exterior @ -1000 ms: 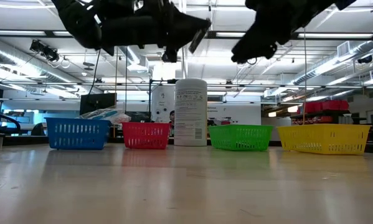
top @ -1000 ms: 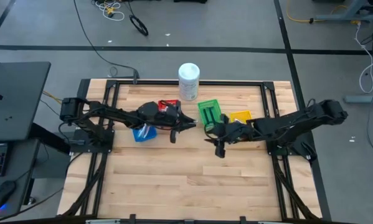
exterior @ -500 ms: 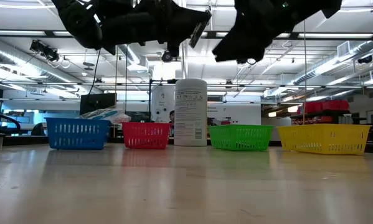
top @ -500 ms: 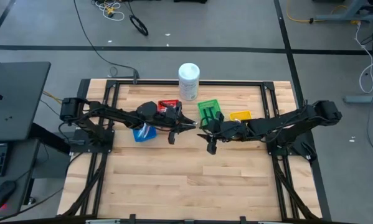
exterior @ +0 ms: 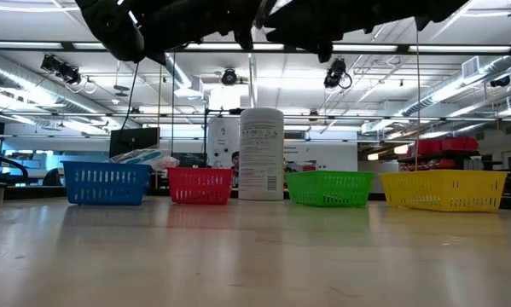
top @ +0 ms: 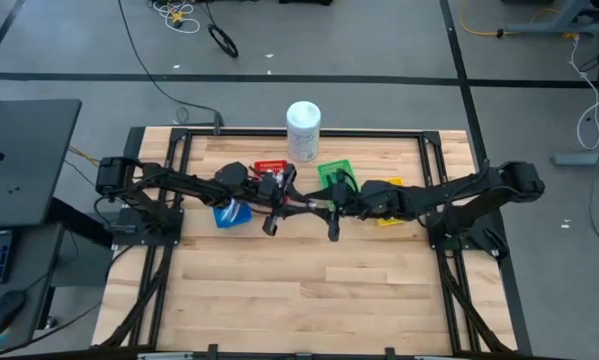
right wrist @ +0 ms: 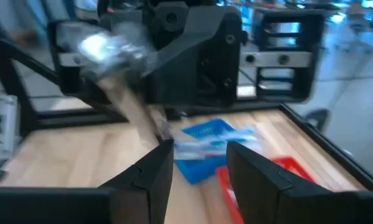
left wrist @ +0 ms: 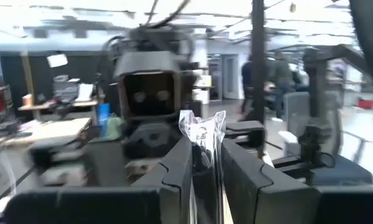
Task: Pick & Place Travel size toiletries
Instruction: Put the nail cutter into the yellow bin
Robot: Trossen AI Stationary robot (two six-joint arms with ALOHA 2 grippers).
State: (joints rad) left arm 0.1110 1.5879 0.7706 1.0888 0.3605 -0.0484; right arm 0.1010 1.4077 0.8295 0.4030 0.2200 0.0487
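Note:
My left gripper (left wrist: 202, 152) hangs high above the table's middle (top: 291, 205), shut on a silvery sachet (left wrist: 202, 130). My right gripper (right wrist: 198, 155) faces it from the table's right (top: 329, 212), open, a short gap away. In the right wrist view the sachet (right wrist: 102, 48) shows blurred in front of the left gripper, not between my right fingers. More toiletries lie in the blue basket (top: 232, 213). Both grippers sit at the low view's top edge. My left gripper pinches the silvery sachet between its two fingers (left wrist: 177, 165). The sachet's free end (left wrist: 203, 121) sticks out past the fingertips, and the held end is hidden between them. The fingers lie about level, pointing toward the table's right. The sachet is lifted clear of the table.
Along the far half stand a row: blue basket (exterior: 106, 183), red basket (exterior: 200, 185), big white tub (exterior: 261, 153), green basket (exterior: 329, 188), yellow basket (exterior: 443, 189). The near half of the wooden table (top: 299, 290) is bare board.
My right gripper has travelled toward the table's left, up to my left gripper, and has risen in the low view. My left gripper has risen a little too, still holding the sachet. The baskets and the tub have stayed put.

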